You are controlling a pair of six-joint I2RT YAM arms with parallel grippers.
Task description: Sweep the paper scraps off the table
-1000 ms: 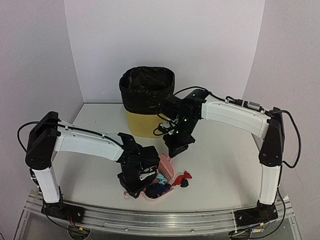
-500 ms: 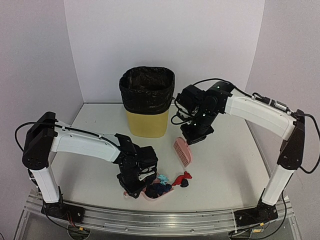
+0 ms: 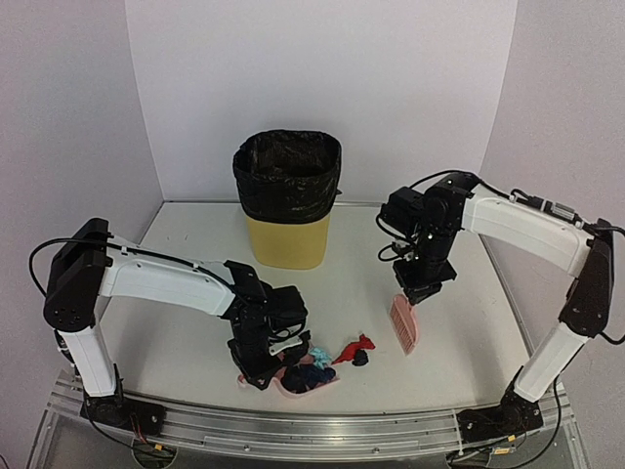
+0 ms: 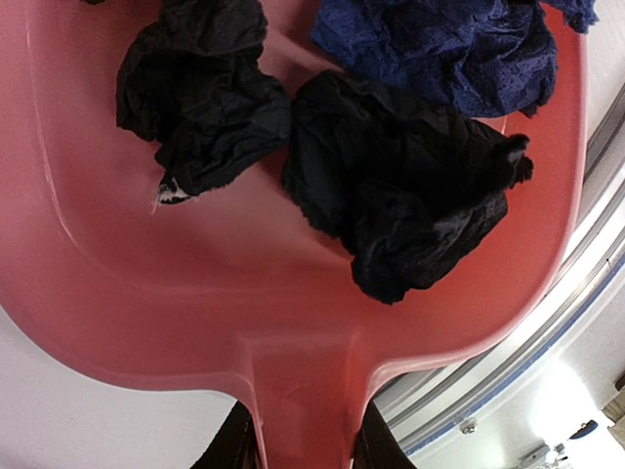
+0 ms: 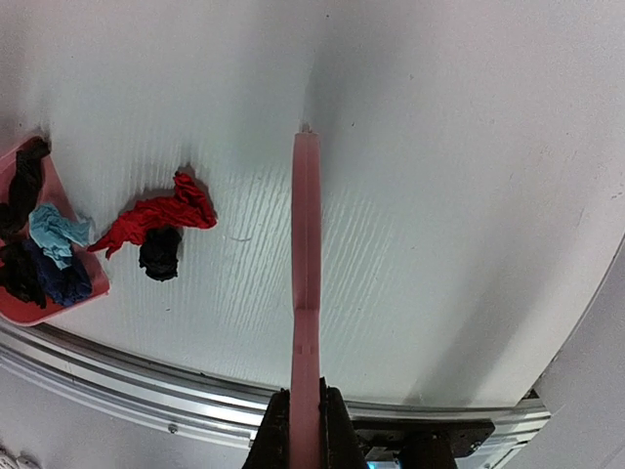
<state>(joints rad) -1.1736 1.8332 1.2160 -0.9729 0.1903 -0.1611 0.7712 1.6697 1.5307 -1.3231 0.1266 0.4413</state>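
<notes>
Nearest, the left end effector (image 4: pixel 303 449) grips the dustpan (image 4: pixel 195 303) by its handle, several paper scraps (image 4: pixel 410 215) inside. Beyond its lip a red scrap (image 5: pixel 151 220) and a dark scrap (image 5: pixel 159 252) lie on the worktop (image 5: pixel 439 195). Farther, the right end effector (image 5: pixel 306 430) clamps the brush (image 5: pixel 306 254), perhaps lifted; next, sweep both in.

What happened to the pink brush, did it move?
Yes. In the top view the pink brush has swung to the right, from beside the dustpan below the yellow bin to a spot well right of that bin.
</notes>
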